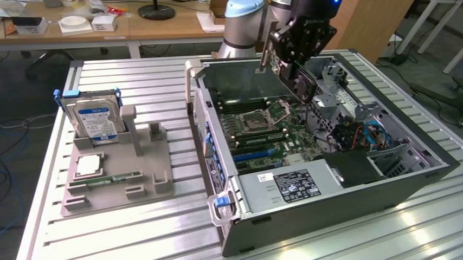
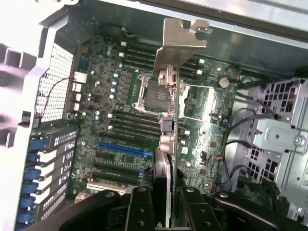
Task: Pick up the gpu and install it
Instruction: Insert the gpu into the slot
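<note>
Gripper point(image 1: 296, 64), part-closed around gpu point(image 2: 180, 41) held edge-on, hangs above open computer case point(image 1: 340, 208); motherboard point(image 2: 120, 96) and blue cables point(image 1: 372, 132) lie below; hard drive point(image 1: 94, 116) stands on grey holder point(image 1: 141, 162) well apart.

Place: robotics lab or workshop.
Bench: slatted aluminium table point(image 1: 130, 76) across the exterior view.
Workpiece: open computer case point(image 1: 326, 216) at 3 o'clock, motherboard point(image 1: 264, 132) bare.
Fixture: grey parts holder point(image 1: 123, 179) at 9 o'clock, hard drive point(image 1: 95, 120) upright in it.
Robot: arm base point(image 1: 242, 27) at 12 o'clock; gripper point(image 2: 162, 195) clamped on the gpu point(image 2: 179, 43).
Background: cluttered wooden desks point(image 1: 166, 27) at 11 o'clock.
</note>
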